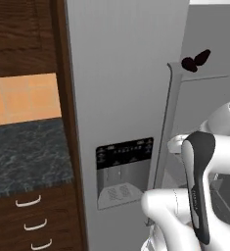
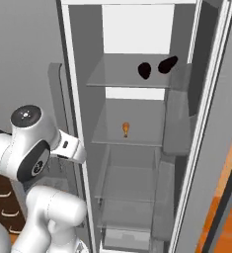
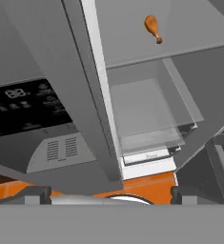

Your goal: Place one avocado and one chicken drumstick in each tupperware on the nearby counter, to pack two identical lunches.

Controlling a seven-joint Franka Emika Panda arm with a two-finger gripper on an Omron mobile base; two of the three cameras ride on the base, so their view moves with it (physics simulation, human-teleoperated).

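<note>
The gripper (image 3: 106, 194) (jaws spread wide, empty) hangs on a bent arm.

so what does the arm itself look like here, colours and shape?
The arm is made of glossy white rounded segments with dark grey joints. One link carries a long dark grey strip along its side; a round dark cap with small markings tops one joint. No cables show. The gripper has two small dark finger tips.

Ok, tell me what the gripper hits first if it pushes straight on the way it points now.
Probably the fridge's clear drawer under the shelf holding the chicken drumstick. The open gripper aims at the fridge interior, just right of the closed door's edge. Depth is unclear, so that edge could catch one finger first.
</note>
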